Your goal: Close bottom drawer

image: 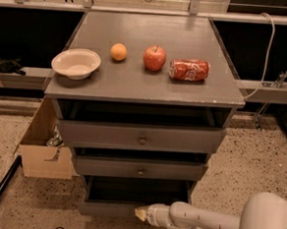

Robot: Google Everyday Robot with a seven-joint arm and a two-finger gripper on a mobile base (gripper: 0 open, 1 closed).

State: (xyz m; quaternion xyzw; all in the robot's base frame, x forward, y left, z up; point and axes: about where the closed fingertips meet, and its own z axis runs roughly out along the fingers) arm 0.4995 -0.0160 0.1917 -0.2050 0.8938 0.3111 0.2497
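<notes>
We find the gripper (141, 214) at the front of the open bottom drawer (128, 196), which lies at its 12 o'clock: flat grey-painted wood, boxy, dark inside. We cannot tell the gripper's state.

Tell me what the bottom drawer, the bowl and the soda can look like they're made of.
The bottom drawer: probably painted wood, matte grey, flat board-like front. The bowl: smooth cream, ceramic or plastic; cannot tell which. The soda can: thin metal, likely aluminium, with glossy red print. The hand, at the bottom drawer's front edge, has a pale, plastic-looking shell.
</notes>
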